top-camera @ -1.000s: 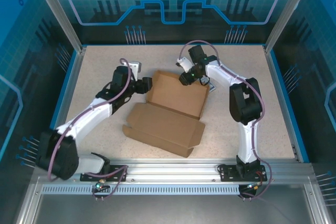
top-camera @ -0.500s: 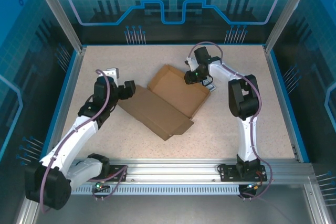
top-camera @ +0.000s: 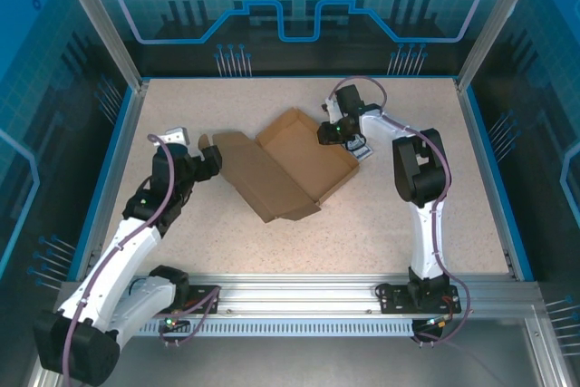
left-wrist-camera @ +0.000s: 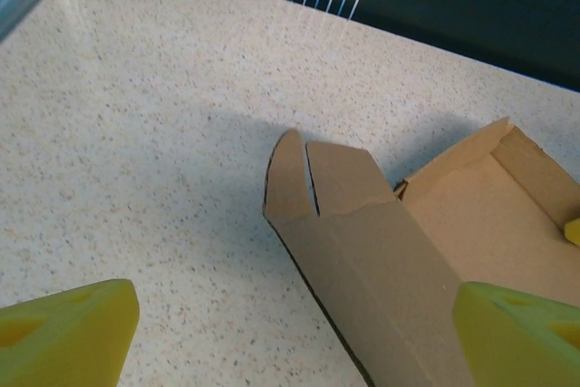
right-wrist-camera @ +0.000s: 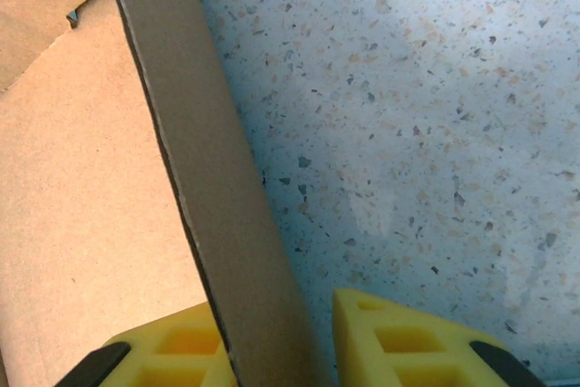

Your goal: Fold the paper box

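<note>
Left gripper stands spread wide and holds nothing, just beside the outer flap of the paper box, which lies opened out mid-table, while right gripper pinches the box's upright side wall at its far end.

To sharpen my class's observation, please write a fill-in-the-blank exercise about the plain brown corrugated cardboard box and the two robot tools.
1. Seen from above, the plain brown corrugated cardboard box lies ___ the two tools, its lid unfolded.
2. The right tool is shut on a side wall of the ___.
3. The left tool has its jaws ___, gripping nothing.
4. Its fingers are coloured ___.

Missing words: between; box; open; yellow.
</note>
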Tool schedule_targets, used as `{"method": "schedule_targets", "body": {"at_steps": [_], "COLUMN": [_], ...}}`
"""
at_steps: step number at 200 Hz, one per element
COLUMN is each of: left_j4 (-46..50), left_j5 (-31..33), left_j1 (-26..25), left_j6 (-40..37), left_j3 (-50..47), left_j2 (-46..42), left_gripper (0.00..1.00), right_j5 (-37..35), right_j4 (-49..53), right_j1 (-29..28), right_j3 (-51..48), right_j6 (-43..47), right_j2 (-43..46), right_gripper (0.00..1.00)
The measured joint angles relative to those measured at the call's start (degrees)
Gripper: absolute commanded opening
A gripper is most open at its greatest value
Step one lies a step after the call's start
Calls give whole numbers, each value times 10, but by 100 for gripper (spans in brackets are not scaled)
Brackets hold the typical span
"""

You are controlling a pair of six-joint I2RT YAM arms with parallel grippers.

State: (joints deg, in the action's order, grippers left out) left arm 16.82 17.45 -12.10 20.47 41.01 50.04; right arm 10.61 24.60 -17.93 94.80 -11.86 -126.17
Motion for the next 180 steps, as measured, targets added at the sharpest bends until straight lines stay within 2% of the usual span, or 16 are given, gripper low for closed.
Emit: {"method": "schedule_targets", "body": {"at_steps": [59, 91, 151, 180], "left_j4": [-11, -37, -69, -76], "left_j5": [-113, -158, -178, -175], "left_j1": [3, 3, 3, 3], "left_j6": [67, 96, 110, 107], "left_j3": [-13, -20, -38, -38], "left_j2": [27, 46, 53, 55], "left_gripper": [78, 63, 34, 27], "right_j5": [4, 4, 5, 5], "right_j4": [-17, -23, -29, -31], "right_j1": [0, 0, 0, 0], "right_j3": [-3, -4, -10, -19], "right_j6": [-7, -8, -8, -8], "right_j2": [0, 0, 0, 0], "right_gripper": [27, 27, 28, 31]}}
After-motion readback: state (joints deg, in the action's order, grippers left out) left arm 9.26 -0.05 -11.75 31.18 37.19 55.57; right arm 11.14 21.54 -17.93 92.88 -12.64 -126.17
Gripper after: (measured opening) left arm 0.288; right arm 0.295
